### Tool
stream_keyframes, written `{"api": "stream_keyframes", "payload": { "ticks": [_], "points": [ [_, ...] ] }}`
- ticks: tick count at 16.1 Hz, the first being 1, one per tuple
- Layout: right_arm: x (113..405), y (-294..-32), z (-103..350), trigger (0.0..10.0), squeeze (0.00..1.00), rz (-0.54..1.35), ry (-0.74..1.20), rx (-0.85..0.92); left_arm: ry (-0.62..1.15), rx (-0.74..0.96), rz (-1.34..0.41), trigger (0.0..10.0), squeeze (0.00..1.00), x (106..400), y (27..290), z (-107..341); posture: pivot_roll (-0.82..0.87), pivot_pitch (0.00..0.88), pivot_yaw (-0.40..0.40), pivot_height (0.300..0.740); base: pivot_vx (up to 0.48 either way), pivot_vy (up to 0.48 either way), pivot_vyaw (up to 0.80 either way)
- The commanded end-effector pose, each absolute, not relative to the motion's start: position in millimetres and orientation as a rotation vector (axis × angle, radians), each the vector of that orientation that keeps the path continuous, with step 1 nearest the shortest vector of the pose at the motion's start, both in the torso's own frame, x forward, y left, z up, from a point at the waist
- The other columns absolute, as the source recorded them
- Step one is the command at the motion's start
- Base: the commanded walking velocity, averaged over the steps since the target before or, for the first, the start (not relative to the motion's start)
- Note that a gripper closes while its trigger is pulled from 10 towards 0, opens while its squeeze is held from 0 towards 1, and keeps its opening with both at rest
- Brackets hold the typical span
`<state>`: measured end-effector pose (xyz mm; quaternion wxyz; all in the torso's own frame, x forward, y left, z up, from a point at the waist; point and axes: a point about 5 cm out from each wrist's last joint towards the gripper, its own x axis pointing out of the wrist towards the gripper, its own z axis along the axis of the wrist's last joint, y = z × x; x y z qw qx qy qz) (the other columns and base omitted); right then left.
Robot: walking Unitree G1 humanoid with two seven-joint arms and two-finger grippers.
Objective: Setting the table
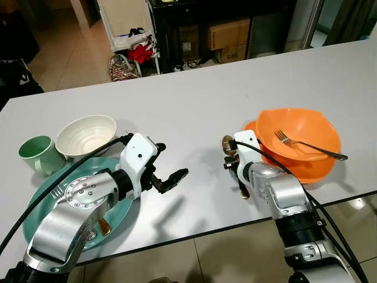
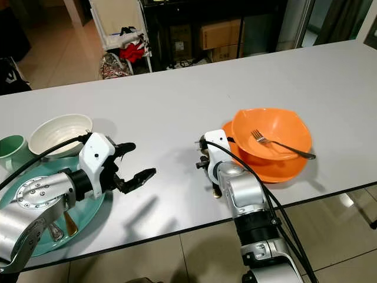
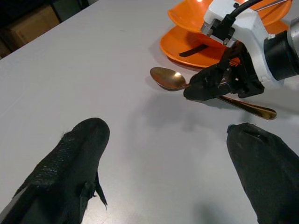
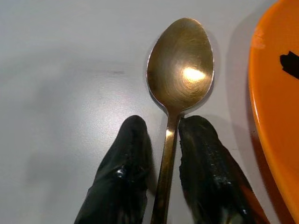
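Near the table's front edge, right gripper nearly closed around the gold spoon's neck, a slim gap visible on each side; spoon flat on the table just beside the orange plate. Best squeezed fully before lifting, then raised level, clear of that rim. Toward the front left corner, left gripper wide open, holding nothing, above bare tabletop. Farther back, fork resting in the orange bowl.
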<state>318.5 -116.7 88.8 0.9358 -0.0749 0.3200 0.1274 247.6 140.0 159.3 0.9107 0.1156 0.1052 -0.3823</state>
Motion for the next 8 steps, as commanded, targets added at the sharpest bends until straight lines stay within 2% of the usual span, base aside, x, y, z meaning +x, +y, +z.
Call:
{"api": "stream_keyframes", "payload": {
  "ticks": [1,8],
  "points": [
    [302.2,-117.5,58.3,0.0,0.00,0.272,0.820,-0.147,0.227,0.248,-0.782,10.0,0.00,249.3,141.4,158.9,0.06,0.000,0.110,0.740,0.000,0.000,0.00],
    [303.2,-117.0,59.2,0.0,0.00,0.291,0.814,-0.128,0.224,0.247,-0.784,10.0,0.00,250.3,140.8,159.0,0.05,0.000,0.113,0.740,0.000,0.000,0.00]
  ]
}}
